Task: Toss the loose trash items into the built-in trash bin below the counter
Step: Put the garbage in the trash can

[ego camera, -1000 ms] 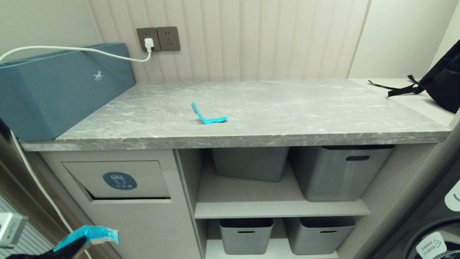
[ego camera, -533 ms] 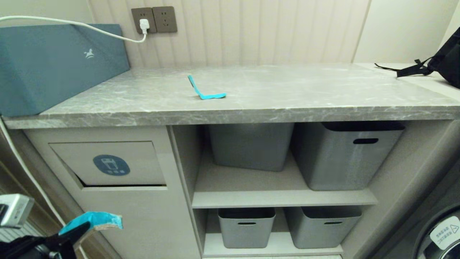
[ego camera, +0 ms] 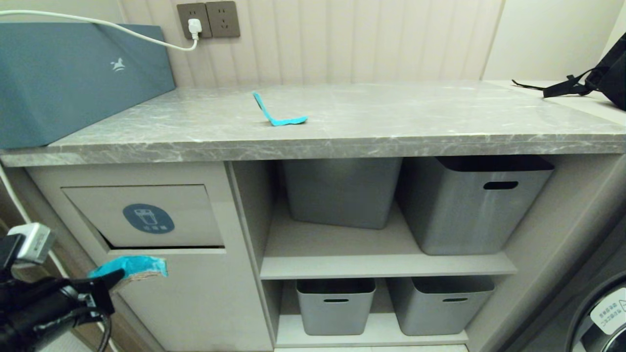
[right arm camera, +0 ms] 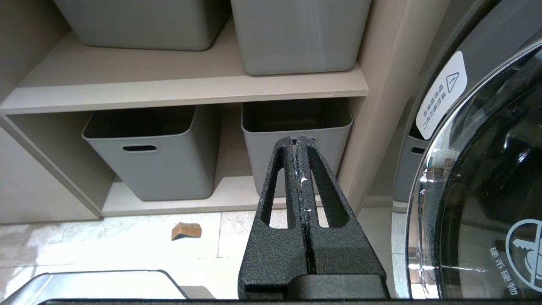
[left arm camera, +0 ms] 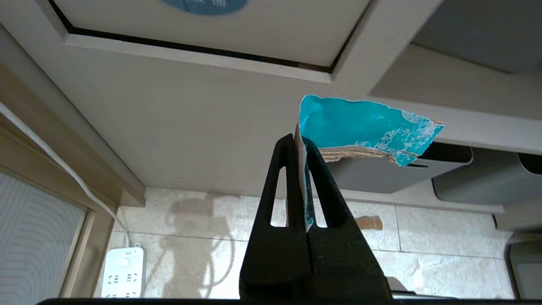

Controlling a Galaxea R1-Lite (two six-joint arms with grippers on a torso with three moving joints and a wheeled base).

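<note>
Counted: 4 grey tubs [ego camera: 472, 205] on 2 shelves under the counter [ego camera: 342, 142], 2 tubs per shelf; 1 bent turquoise strip [ego camera: 278, 115] lying on the counter top, well apart from the front edge; 1 torn scrap [left arm camera: 364, 129] in the left gripper [left arm camera: 301, 146]; 1 small folded cardboard piece [right arm camera: 186, 231] on the floor tiles in front of the lower shelf. Also 1 blue box [ego camera: 73, 78] at the counter's left end, 1 double wall socket [ego camera: 208, 19] with 1 white plug in it, 1 black bag [ego camera: 609, 68] with straps at the far right, 1 white power strip [left arm camera: 125, 273] on the floor.

Scrap: turquoise on 1 face, worn white in patches, brown cardboard along the ragged torn edge, bent over above the fingertips.

Left gripper low at the left, in front of the beige cabinet, just below the trash bin flap [ego camera: 146, 215]; fingers clenched on the scrap, pinching its lower edge. Flap marked with 1 round blue sticker bearing a white bin icon; dark gap along its bottom edge.

Right gripper [right arm camera: 298, 144] seen only from its own wrist, pointing at the lower shelf beside a washing machine door [right arm camera: 487, 190]; fingers pressed together, most likely pinching something thin.
</note>
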